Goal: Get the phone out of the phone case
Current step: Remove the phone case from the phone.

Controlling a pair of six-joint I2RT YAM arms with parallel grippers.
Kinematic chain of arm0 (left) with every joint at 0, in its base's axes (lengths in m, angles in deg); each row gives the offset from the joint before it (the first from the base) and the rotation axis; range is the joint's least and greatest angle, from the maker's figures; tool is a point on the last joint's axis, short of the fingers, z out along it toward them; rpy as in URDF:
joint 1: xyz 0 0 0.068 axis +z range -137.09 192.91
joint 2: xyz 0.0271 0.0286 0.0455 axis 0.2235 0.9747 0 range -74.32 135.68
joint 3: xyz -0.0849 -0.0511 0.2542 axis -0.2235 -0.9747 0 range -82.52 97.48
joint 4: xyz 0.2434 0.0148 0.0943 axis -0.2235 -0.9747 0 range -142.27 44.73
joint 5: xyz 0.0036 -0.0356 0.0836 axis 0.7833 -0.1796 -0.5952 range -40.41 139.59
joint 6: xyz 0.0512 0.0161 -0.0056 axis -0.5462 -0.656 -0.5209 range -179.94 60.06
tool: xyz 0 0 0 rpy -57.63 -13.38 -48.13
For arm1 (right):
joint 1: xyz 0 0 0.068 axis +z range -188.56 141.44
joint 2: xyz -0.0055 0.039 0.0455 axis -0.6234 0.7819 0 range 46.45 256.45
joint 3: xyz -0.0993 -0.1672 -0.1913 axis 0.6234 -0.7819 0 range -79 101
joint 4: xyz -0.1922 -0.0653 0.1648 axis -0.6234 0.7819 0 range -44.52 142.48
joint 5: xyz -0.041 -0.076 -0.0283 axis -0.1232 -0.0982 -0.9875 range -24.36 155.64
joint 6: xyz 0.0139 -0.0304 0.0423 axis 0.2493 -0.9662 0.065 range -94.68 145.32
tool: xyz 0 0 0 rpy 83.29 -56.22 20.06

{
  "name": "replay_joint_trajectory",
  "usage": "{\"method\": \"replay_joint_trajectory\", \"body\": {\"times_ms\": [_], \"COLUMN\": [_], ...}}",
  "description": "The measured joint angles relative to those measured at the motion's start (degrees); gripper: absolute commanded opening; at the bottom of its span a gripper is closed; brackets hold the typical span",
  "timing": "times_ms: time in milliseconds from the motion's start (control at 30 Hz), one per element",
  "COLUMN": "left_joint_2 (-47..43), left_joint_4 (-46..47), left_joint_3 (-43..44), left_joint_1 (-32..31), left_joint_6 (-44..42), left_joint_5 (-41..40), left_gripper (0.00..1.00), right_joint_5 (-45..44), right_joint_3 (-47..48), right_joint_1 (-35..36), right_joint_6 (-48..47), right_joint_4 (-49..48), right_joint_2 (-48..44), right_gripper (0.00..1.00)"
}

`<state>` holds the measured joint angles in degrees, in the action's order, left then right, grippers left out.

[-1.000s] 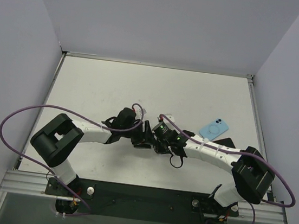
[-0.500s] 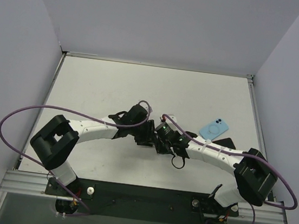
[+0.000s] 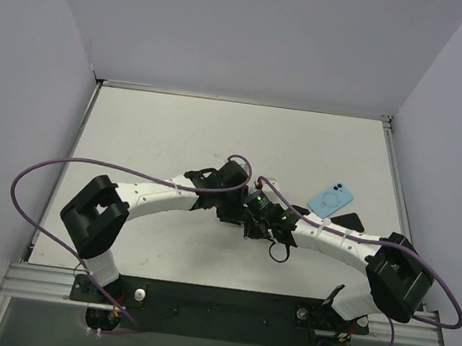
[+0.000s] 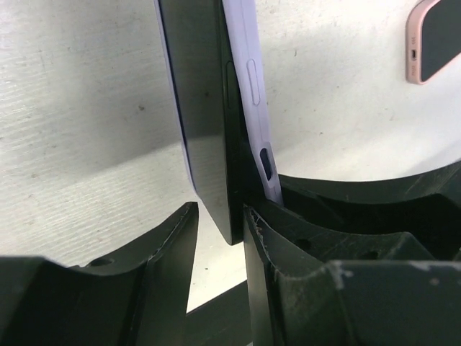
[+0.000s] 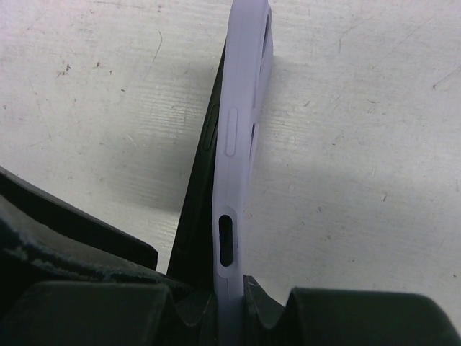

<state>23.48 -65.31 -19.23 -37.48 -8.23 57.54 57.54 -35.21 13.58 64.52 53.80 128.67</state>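
From above, the left arm is seen to have swung rightward over the last second, so the left gripper [image 3: 228, 211] is now set close against the right gripper [image 3: 248, 223] above the matt white table [image 3: 160, 131]. A light-blue phone [image 3: 330, 200] is left unmoved at the right.

In the left wrist view, the phone [image 4: 202, 108], a glossy black slab seen edge-on, is straddled by parted jaws, a sliver of table showing beside one finger. The smooth lilac phone case [image 4: 245, 72] is peeled away from it.

In the right wrist view, the case's rounded edge is clamped between the closed fingers
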Motion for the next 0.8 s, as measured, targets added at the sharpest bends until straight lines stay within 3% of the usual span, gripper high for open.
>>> {"method": "replay_joint_trajectory", "body": {"times_ms": [267,500,600,700,800], "left_joint_2": [2.9,4.9,4.6,4.4,4.2], "left_joint_4": [-8.7,-4.3,-2.4,-1.5,-1.4], "left_joint_3": [6.0,5.1,4.2,3.7,3.6], "left_joint_1": [-2.1,-2.5,-2.5,-2.4,-2.4], "left_joint_6": [-2.4,-2.4,-2.5,-2.5,-2.7], "left_joint_5": [-8.2,-10.8,-10.4,-9.6,-9.7], "left_gripper": [0.39,0.34,0.22,0.01,0.00], "right_joint_5": [1.9,2.8,2.8,3.5,4.0], "right_joint_3": [-0.2,-1.3,-2.1,-2.8,-3.2], "right_joint_1": [-0.1,-0.5,-0.5,-0.8,-1.0], "right_joint_6": [1.0,3.0,2.8,2.8,3.0], "right_joint_4": [-2.0,-3.6,-4.5,-5.7,-6.5], "right_joint_2": [-0.2,-0.7,-1.2,-1.6,-1.9], "right_gripper": [0.00,0.00,0.00,0.00,0.00]}}
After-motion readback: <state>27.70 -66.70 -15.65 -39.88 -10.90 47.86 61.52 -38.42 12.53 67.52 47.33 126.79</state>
